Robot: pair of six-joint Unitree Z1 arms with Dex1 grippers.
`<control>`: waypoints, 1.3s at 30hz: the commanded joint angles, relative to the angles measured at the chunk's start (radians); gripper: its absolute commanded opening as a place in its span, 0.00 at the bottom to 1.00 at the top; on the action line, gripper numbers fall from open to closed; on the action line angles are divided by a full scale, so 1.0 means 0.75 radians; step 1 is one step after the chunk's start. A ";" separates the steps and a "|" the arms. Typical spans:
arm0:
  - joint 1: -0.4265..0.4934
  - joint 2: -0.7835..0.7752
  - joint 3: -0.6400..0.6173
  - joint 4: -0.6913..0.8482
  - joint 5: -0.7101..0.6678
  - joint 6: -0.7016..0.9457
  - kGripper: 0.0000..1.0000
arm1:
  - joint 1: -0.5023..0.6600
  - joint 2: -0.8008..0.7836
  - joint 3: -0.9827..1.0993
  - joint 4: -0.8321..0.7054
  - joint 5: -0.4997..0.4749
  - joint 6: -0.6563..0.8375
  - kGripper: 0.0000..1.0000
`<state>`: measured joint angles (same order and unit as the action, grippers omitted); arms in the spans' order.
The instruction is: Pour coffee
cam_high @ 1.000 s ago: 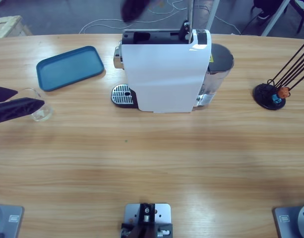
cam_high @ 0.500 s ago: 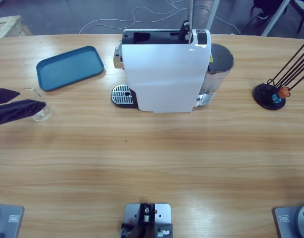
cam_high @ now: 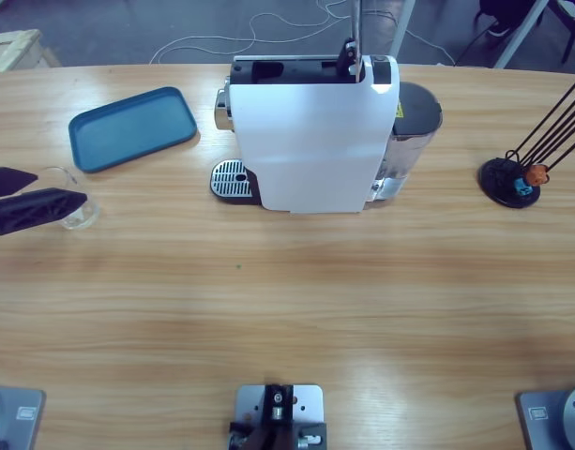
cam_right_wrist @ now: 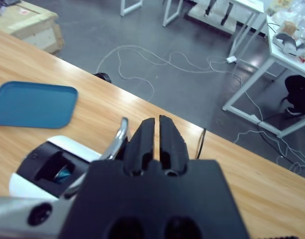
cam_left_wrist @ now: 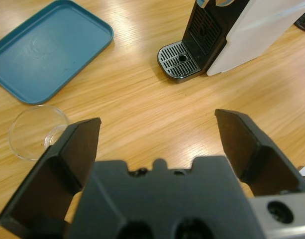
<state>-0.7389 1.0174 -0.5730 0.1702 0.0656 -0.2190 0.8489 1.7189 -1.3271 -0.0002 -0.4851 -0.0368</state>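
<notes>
A white coffee machine [cam_high: 310,136] is seen from above standing at the far middle of the wooden table [cam_high: 287,309], with its round metal drip grate [cam_high: 231,178] projecting from its left side and a grey water tank [cam_high: 414,127] fixed to its right side. The lever [cam_high: 355,37] on the machine's top is raised upright. A blue tray [cam_high: 132,127] is laid to the left of the machine, apart from it. A small clear glass cup [cam_high: 73,199] is set on the table in front of the tray's near left corner, well apart from the grate.

The left gripper [cam_high: 29,192] is held at the table's left edge with its jaws spread wide; nothing is grasped. In the high view the cup is seen at the tip of the lower jaw. In the left wrist view the cup [cam_left_wrist: 37,130] is seen just ahead of one jaw, while the tray [cam_left_wrist: 49,49] and the grate [cam_left_wrist: 181,60] are seen farther off.

The right gripper [cam_right_wrist: 156,130] is shown in its own wrist view with its jaws pressed together and nothing between them, above the machine's top. The silver lever [cam_right_wrist: 118,138] is seen just beside the jaws; contact cannot be told.

At the table's right end a black stand [cam_high: 512,180] with thin rods is placed.
</notes>
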 commanded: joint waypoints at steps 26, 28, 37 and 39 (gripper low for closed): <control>0.005 0.018 0.038 -0.019 -0.022 0.016 1.00 | 0.216 0.461 -0.276 0.231 -0.036 0.172 0.00; 0.005 0.017 0.037 -0.020 -0.021 0.016 1.00 | 0.221 0.487 -0.266 0.221 -0.025 0.190 0.00; 0.005 0.011 0.036 -0.020 -0.018 0.015 1.00 | 0.263 0.575 -0.167 0.109 -0.004 0.272 0.00; 0.005 0.010 0.036 -0.020 -0.018 0.015 1.00 | 0.263 0.584 -0.131 0.080 -0.004 0.283 0.00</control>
<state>-0.7388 1.0174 -0.5730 0.1700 0.0653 -0.2157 0.9889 2.0202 -1.5516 0.0940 -0.5270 0.1399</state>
